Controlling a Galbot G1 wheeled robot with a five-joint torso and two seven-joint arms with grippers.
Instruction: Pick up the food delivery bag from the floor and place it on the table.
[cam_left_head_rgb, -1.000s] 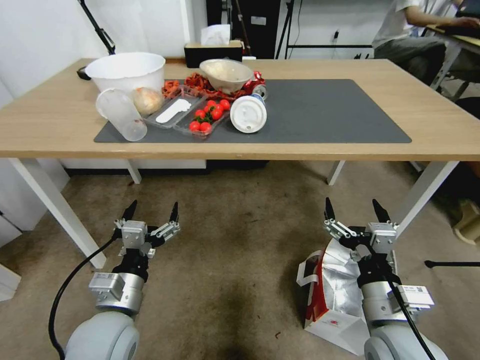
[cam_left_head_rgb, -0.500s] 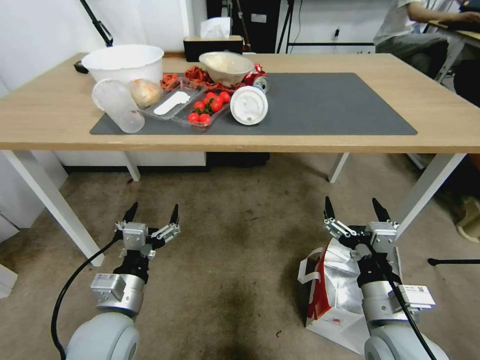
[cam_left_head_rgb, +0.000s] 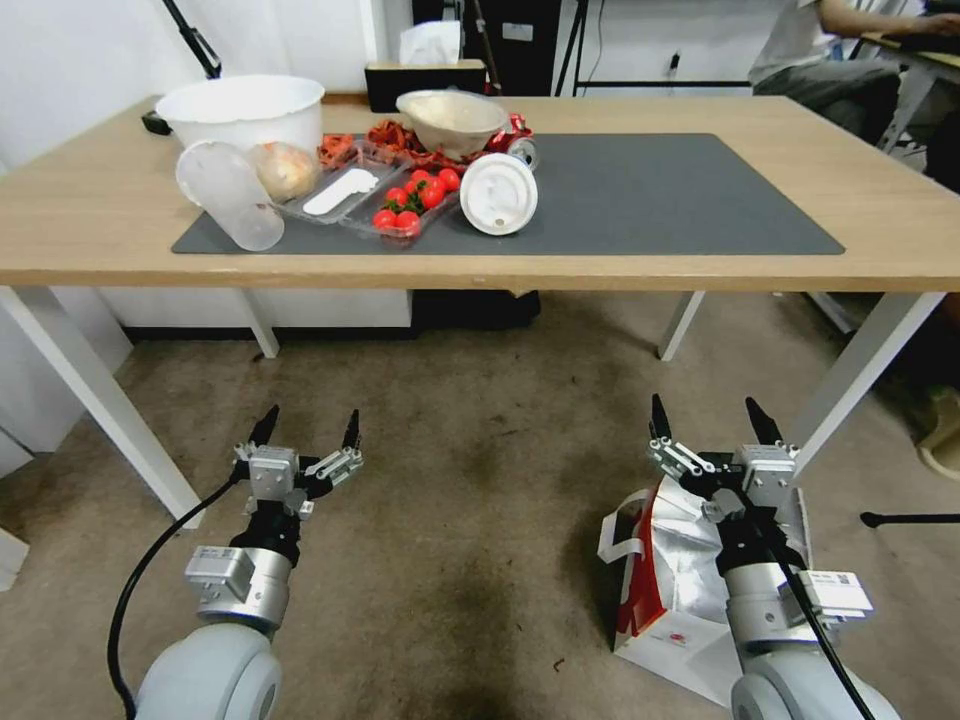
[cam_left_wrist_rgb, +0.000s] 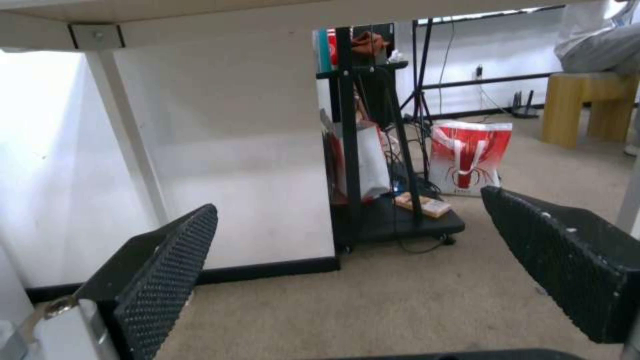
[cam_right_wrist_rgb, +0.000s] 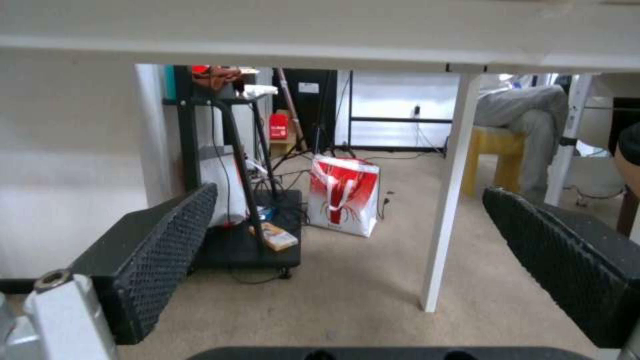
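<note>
Lying on the floor (cam_left_head_rgb: 480, 450) just in front of the table (cam_left_head_rgb: 900, 250), the food delivery bag (cam_left_head_rgb: 670, 570) sits under the right gripper (cam_left_head_rgb: 708, 420), which hangs spread wide above its foil mouth, not yet lined up for a grab. The left gripper (cam_left_head_rgb: 307, 425), also wide and empty, waits well apart, likely to stay clear.

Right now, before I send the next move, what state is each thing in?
Delivery bag: on the floor, mouth open, foil lining showing, not held.
Right gripper: open, above the bag.
Left gripper: open, above bare carpet.
Table: bag not on it yet.
Clear cup: lying on its side.
White lidded cup: tipped over.
Tomato tray: uncovered.
</note>
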